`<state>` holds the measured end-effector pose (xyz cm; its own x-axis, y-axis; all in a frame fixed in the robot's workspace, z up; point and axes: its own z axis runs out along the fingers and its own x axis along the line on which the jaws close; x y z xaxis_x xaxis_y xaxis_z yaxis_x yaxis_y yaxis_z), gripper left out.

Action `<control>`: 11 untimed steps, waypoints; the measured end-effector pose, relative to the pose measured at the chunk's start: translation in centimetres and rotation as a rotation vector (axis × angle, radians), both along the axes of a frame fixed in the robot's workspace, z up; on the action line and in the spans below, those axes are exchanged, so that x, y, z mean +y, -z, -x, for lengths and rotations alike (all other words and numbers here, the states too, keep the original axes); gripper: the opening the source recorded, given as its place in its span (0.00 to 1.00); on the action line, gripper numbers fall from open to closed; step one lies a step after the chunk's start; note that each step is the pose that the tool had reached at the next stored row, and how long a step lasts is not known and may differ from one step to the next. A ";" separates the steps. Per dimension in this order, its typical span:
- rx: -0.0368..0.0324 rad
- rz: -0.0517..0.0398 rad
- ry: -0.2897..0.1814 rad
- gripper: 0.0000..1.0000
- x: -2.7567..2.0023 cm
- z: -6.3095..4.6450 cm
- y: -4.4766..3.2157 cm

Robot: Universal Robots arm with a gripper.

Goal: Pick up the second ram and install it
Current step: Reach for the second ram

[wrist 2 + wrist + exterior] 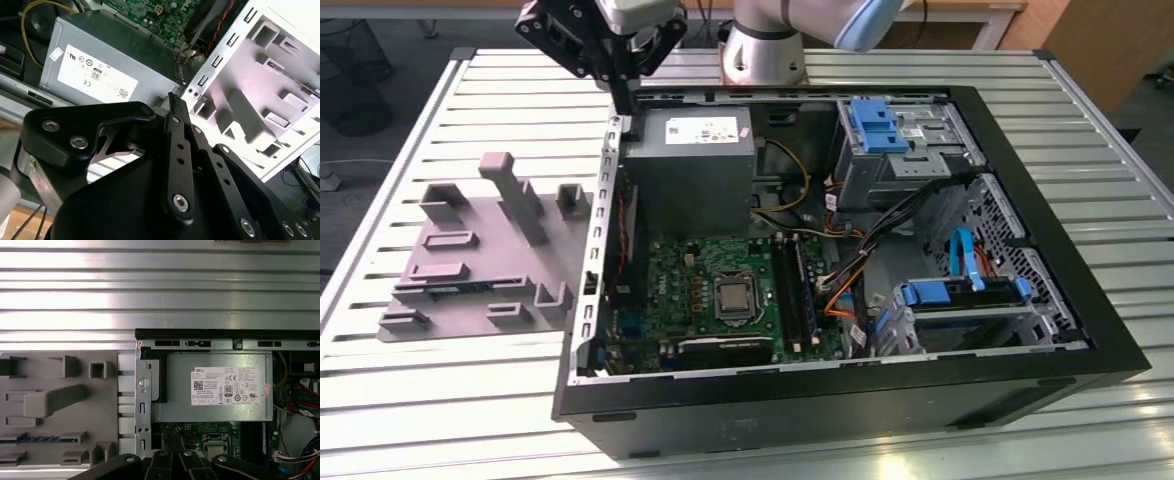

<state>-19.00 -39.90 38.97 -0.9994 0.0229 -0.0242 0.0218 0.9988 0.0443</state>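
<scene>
**Exterior view.**
- Nearest: the black wall of the open computer case (854, 405), lying on a slatted metal table (454, 400).
- Inside the case: green motherboard (707, 270). Beyond it is a grey power supply (687, 165) with a white printed label (704, 128), print too small to make out.
- Just outside the case, on the exterior view's left: grey fixture plate (454, 235) with upright blocks. The second ram (458, 290) stands in one of its slots, a thin bluish strip.
- Gripper (624, 100): black, above the case's far corner by the power supply. Fingers pressed together, nothing between them.

**Second wrist view.**
- Nearest: the gripper's black linkage, its tip (173, 97) over the case edge.
- Power supply (100, 65) on one side of the tip, its label (95, 75) showing certification marks. Fixture plate (265, 95) on the other side, outside the case.

**First wrist view.**
- Fixture plate (70, 415) beside the case wall, with the second ram (32, 439) standing on edge in it, well apart from the gripper.
- The power supply's label (227, 386) faces up.
</scene>
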 end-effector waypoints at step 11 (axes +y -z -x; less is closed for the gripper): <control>0.0000 0.0000 0.000 0.11 -0.53 2.4 0.12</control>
